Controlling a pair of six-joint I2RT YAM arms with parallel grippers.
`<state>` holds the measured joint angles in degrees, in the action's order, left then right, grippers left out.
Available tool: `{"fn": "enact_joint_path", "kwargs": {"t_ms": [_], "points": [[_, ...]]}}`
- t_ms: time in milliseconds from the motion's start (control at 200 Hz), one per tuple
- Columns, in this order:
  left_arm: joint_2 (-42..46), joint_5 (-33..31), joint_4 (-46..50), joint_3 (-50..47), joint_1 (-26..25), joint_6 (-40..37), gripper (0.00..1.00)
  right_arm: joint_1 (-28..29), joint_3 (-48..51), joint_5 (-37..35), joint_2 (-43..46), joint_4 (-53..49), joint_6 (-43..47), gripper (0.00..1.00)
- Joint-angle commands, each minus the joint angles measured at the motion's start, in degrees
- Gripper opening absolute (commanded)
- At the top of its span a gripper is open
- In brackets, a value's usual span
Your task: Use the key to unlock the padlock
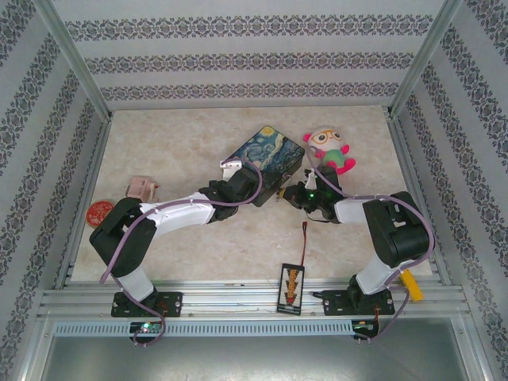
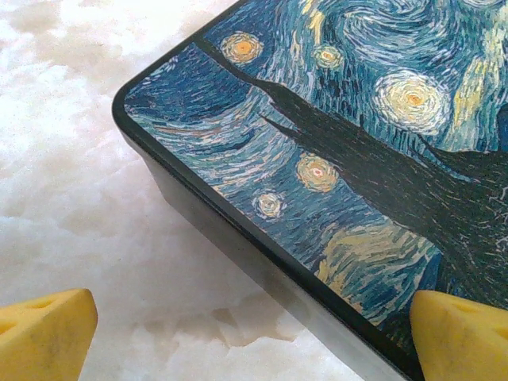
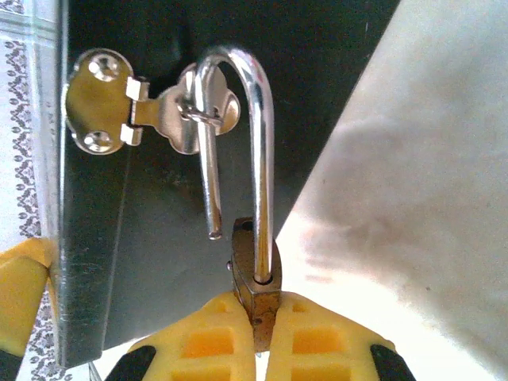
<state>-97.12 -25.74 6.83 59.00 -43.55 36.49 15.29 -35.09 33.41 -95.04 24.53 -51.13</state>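
The small brass padlock (image 3: 255,274) is pinched by its body in my right gripper (image 3: 258,321), which is shut on it. Its silvery shackle (image 3: 263,159) is sprung open: one leg hangs free beside the body, while the bend still hooks through the ring of the box's metal latch (image 3: 103,111). The painted starry-night box (image 1: 266,163) lies mid-table. My left gripper (image 2: 254,340) is open and straddles the box's near corner (image 2: 159,103), one yellow finger (image 2: 48,333) over the table, the other (image 2: 460,333) over the lid. The key is hidden.
A plush doll (image 1: 329,151) sits just right of the box. A pink object (image 1: 141,188) and a red disc (image 1: 100,213) lie at the left. A small black board (image 1: 290,287) rests at the near edge, and a yellow piece (image 1: 410,284) sits by the right arm's base.
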Motion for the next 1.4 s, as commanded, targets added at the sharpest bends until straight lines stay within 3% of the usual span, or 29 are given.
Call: {"fn": "enact_joint_path", "kwargs": {"t_ms": [0,1394], "points": [[-0.12,-1.60,9.28,-2.26,-0.04,-0.10,0.99,-2.37,-2.51,-3.35,0.07,3.02,-0.81,0.03],[1.93,-0.44,8.56,-2.67,0.48,0.58,0.99,-5.54,-4.86,-1.88,-0.94,1.93,-0.15,0.03]]}}
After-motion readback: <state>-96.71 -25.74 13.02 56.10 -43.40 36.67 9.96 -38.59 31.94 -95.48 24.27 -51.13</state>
